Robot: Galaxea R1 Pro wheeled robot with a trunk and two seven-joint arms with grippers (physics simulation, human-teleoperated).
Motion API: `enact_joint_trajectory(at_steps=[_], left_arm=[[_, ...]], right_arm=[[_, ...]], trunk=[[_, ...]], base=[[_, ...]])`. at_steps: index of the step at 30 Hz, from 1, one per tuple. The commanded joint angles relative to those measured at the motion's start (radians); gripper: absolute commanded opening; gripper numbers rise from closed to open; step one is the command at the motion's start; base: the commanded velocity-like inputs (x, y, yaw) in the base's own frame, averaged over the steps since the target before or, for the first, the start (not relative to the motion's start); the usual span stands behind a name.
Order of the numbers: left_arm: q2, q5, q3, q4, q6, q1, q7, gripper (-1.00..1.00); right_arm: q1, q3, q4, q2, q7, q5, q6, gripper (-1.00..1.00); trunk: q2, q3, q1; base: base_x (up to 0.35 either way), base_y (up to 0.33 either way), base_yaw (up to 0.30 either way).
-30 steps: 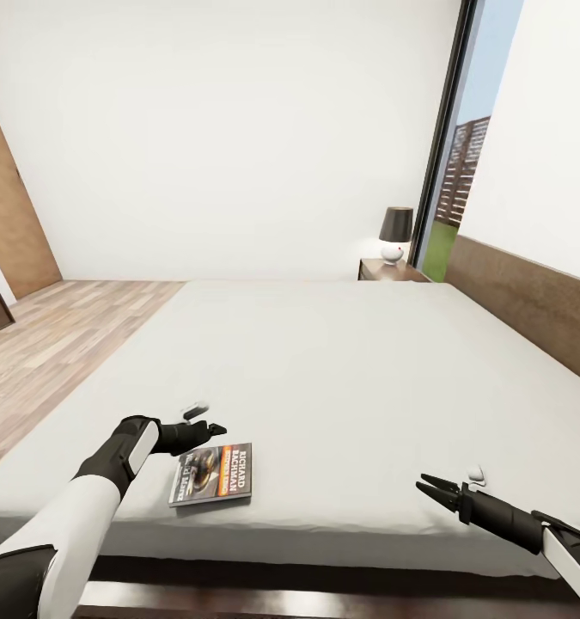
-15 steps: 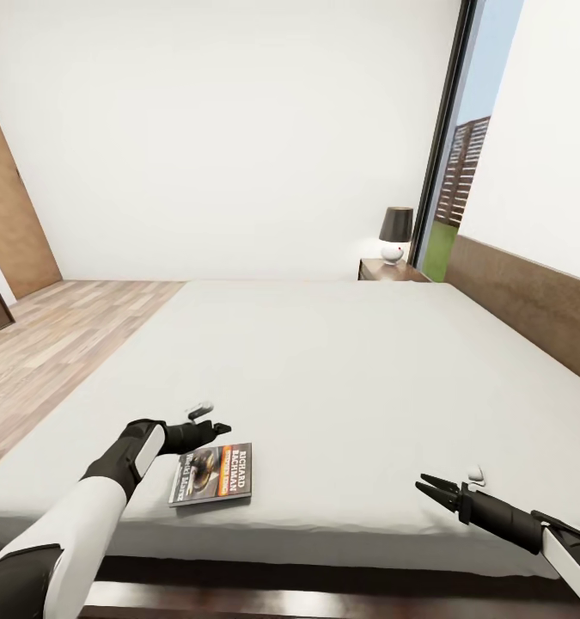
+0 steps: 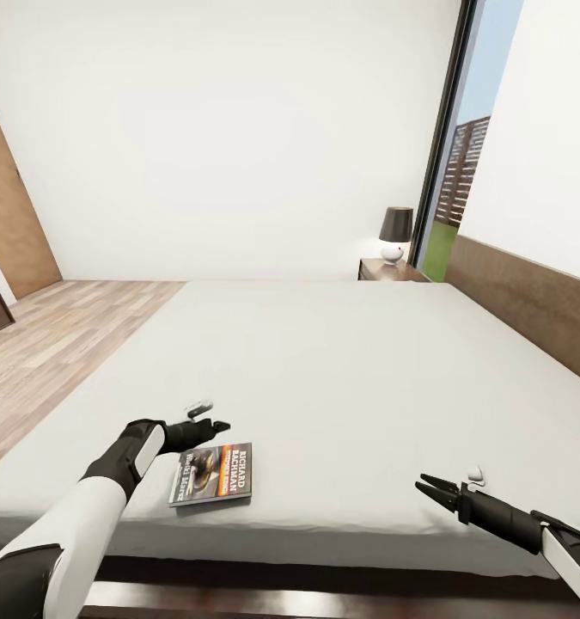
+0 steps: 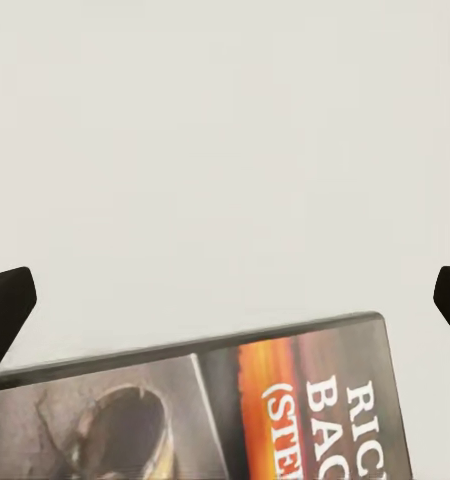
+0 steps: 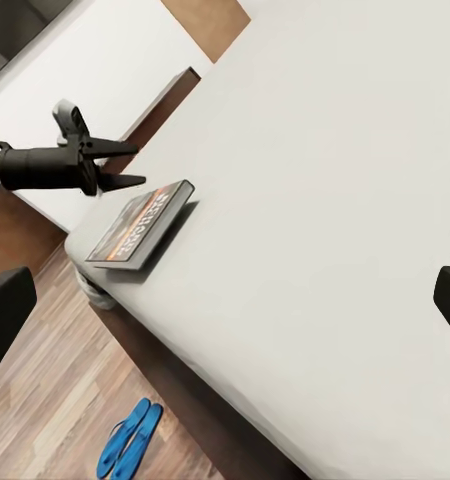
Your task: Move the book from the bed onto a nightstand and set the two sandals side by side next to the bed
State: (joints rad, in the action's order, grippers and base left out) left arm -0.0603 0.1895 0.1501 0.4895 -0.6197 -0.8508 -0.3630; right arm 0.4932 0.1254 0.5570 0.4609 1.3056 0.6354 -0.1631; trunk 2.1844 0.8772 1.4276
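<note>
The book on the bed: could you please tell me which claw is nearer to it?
Left. The left claw hovers open just beyond the book, while the right claw is well off to its side on the bed.

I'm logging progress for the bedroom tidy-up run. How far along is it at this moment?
Nothing looks finished. The book lies on the bed, not on the nightstand. In hand: the left gripper hovers open at the book's far edge, not gripping. The right gripper is open and empty. Two sandals lie close together on the floor by the bed; whether that placement counts is unclear.
</note>
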Motion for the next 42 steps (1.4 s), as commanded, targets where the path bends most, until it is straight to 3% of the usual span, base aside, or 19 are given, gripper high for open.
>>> enact_joint_trajectory(at_steps=[1, 12, 19, 42], left_arm=[[0.0, 0.002, 0.005, 0.0, -0.003, -0.001, -0.002, 1.0], [0.001, 0.002, 0.005, -0.004, 0.006, -0.001, -0.002, 1.0], [0.0, 0.002, 0.005, -0.004, 0.006, -0.001, -0.002, 1.0], [0.0, 0.002, 0.005, -0.003, 0.006, -0.001, -0.002, 1.0]], right_arm=[[0.001, 0.006, 0.0, 0.001, 0.001, 0.01, -0.01, 1.0], [0.001, 0.006, 0.0, 0.001, 0.001, 0.01, -0.01, 1.0], [0.001, 0.006, 0.0, 0.001, 0.001, 0.01, -0.01, 1.0], [0.001, 0.007, -0.002, 0.001, 0.001, 0.01, -0.01, 1.0]], trunk=[[0.0, 0.001, 0.0], [0.0, 0.001, 0.0], [0.049, 0.023, 0.027], [0.063, 0.029, 0.034]], base=[[0.0, 0.0, 0.0], [0.0, 0.0, 0.0], [0.0, 0.0, 0.0], [0.0, 0.0, 0.0]])
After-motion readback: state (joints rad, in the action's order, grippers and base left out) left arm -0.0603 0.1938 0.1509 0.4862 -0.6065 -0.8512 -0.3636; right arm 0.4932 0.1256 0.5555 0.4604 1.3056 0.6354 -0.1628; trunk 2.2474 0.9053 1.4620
